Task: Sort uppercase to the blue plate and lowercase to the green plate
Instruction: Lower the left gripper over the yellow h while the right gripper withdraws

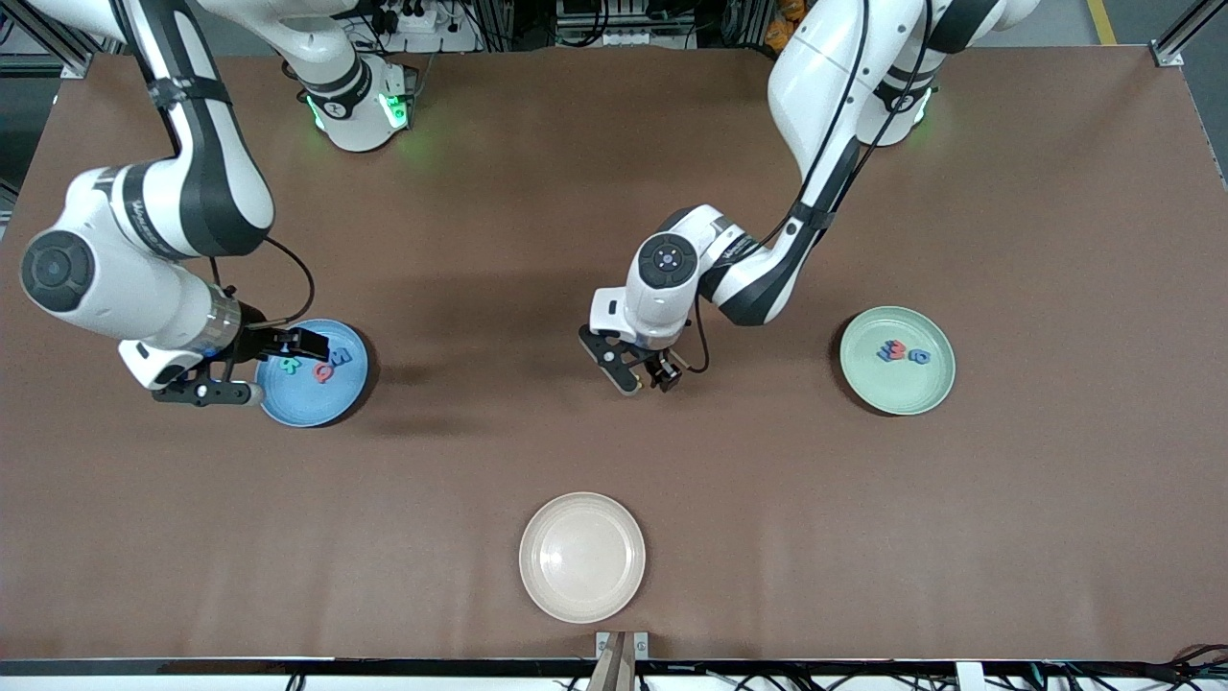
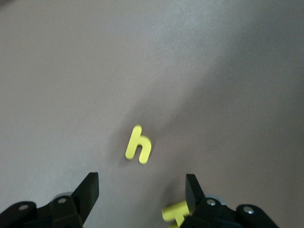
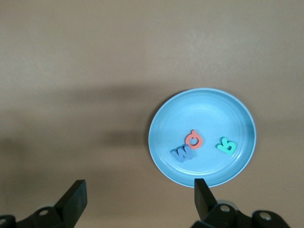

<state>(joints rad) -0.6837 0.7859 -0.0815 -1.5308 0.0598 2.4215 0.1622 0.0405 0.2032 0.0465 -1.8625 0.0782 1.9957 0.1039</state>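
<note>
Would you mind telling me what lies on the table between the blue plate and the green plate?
In the front view, only the left gripper hangs over the brown table between the blue plate and the green plate; its wrist view shows two yellow letters below.

Three letters lie in the blue plate (image 1: 312, 401) at the right arm's end, three more in the green plate (image 1: 897, 384) off to the left arm's side, with the cream plate (image 1: 581, 557) between them, nearer the front camera.

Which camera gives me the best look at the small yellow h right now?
The left wrist view: the yellow h lies flat on the bare table between the open left tool fingers. The front view hides it under the left arm. The right wrist view shows only the blue plate with three letters.
</note>
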